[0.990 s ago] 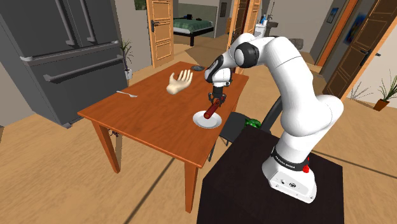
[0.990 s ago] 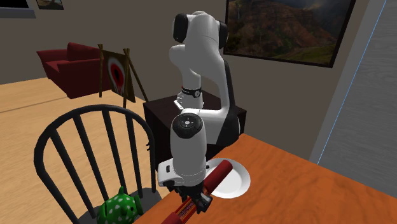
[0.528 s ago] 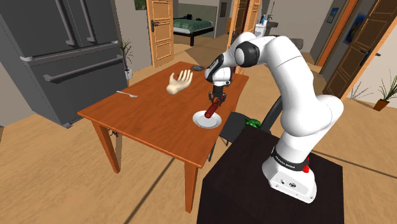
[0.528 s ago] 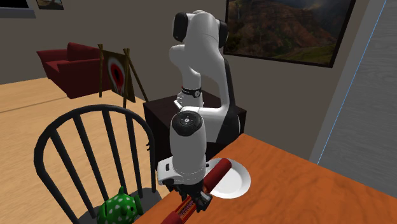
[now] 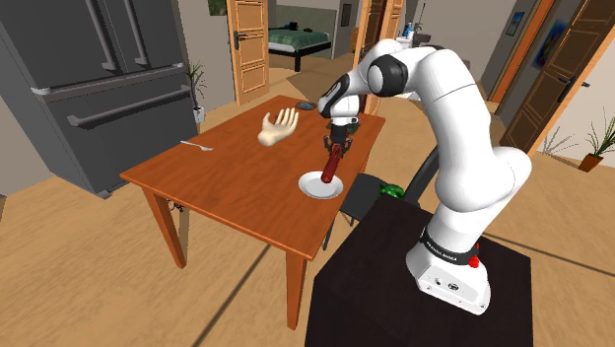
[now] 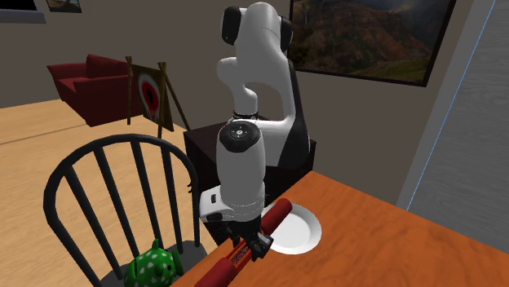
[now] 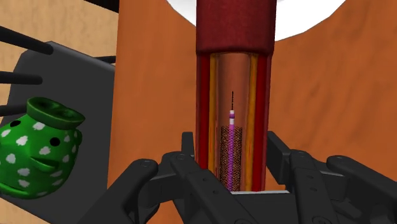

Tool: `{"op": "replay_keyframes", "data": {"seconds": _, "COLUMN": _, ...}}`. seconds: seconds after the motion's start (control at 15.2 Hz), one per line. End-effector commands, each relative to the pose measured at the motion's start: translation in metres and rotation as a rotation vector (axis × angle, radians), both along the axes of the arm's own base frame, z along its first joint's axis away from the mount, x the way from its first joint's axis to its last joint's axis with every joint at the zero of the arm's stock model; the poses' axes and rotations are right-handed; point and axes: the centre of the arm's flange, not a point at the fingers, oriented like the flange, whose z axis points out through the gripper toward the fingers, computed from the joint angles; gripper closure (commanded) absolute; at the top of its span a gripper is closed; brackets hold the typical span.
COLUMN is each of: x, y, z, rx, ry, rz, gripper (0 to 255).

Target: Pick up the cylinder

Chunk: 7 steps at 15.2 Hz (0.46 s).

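1. Fork. Lies flat on the brown table, well apart from the gripper, toward the shoulder view's left.

2. Model hand, beige. Rests on the table with its digits spread, near the gripper and on its shoulder-view left.

3. Gripper, all black. Points down over the table edge nearest the stand. Its fingers press on the cylinder from both sides, closed to about its width.

4. Cylinder. Dark red cap at the far end. The amber body has red and orange stripes running lengthwise. It is clasped between the fingers and hangs tilted, cap end toward the plate. Whether that end touches the plate cannot be told.

5. Plate, white and round. Sits on the table just below the gripper, near the table edge.

6. Pot, green with white spots and a face. Sits on a dark chair seat beyond the table edge, below the gripper and on its shoulder-view right.
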Motion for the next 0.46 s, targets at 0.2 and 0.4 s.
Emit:
{"op": "replay_keyframes", "data": {"seconds": 0.2, "x": 0.000, "y": 0.000, "z": 0.027, "rx": 0.000, "ry": -0.001, "rz": 0.000, "gripper": 255}}
{"op": "replay_keyframes", "data": {"seconds": 0.4, "x": 0.000, "y": 0.000, "z": 0.033, "rx": 0.000, "ry": -0.001, "rz": 0.000, "gripper": 255}}
